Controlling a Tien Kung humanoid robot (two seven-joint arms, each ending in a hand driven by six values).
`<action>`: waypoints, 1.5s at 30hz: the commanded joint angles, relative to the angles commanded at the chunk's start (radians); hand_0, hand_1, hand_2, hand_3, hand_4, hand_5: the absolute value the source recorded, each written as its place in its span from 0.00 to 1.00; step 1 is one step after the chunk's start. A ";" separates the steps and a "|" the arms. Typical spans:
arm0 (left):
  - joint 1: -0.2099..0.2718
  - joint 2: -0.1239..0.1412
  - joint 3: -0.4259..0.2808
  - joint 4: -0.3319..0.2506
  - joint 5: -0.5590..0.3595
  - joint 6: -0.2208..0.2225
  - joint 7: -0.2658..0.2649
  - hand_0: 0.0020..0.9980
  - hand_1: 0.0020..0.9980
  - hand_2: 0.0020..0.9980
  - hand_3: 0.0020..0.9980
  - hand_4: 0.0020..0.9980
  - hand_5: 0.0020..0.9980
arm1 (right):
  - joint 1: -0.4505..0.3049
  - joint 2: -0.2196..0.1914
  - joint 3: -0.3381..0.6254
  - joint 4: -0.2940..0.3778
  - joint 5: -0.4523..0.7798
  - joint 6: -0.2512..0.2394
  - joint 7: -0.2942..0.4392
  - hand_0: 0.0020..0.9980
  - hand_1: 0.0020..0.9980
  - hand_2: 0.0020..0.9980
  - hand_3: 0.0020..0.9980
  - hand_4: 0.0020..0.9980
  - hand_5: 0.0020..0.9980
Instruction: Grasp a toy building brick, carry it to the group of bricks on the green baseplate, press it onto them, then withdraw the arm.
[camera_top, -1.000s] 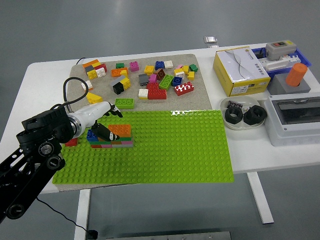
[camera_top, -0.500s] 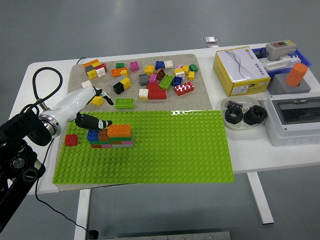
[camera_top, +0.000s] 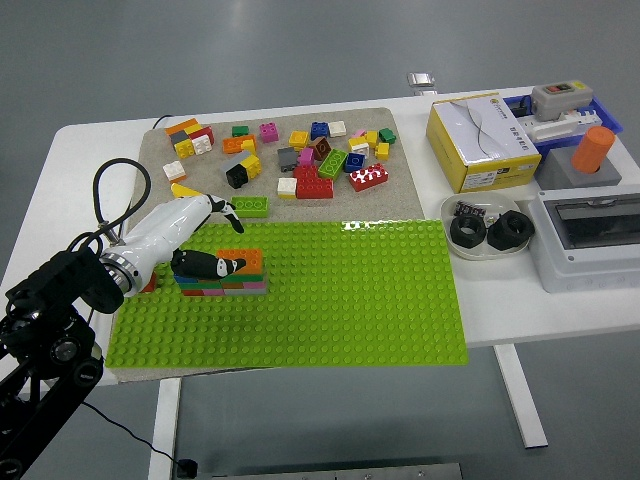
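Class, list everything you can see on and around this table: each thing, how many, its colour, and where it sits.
Baseplate: one, green, near centre of table.
Brick stack: one, orange-topped, mixed colours, baseplate's left.
Loose bricks: many, mixed colours, beige mat behind baseplate.
Green brick: one, mat's near edge.
Box: one, yellow and white, far right.
Dish: one, white, holding black parts, right of baseplate.
Grey enclosure: one, right edge.
Orange cylinder: one, on grey block, far right.
Left hand: one, white and black, fingers open over the stack.

One green baseplate (camera_top: 330, 300), one yellow box (camera_top: 480, 140), two black nuts (camera_top: 488, 230), one orange cylinder (camera_top: 592, 150), one hand (camera_top: 190, 235)
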 joint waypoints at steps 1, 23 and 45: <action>0.001 -0.001 0.002 0.007 0.001 -0.001 0.002 0.98 0.90 0.86 0.56 0.87 0.29 | 0.001 0.000 -0.001 0.000 0.001 0.000 0.000 0.72 0.67 0.71 0.90 0.74 1.00; 0.014 -0.015 0.015 0.072 0.010 -0.011 0.008 0.98 0.91 0.87 0.56 0.87 0.32 | 0.005 -0.002 -0.018 0.000 0.021 -0.001 0.006 0.72 0.67 0.72 0.91 0.73 1.00; 0.017 -0.027 0.020 0.109 0.019 -0.002 -0.003 0.98 0.91 0.87 0.56 0.87 0.32 | 0.005 -0.001 -0.027 0.000 0.031 0.000 0.007 0.72 0.67 0.72 0.91 0.73 1.00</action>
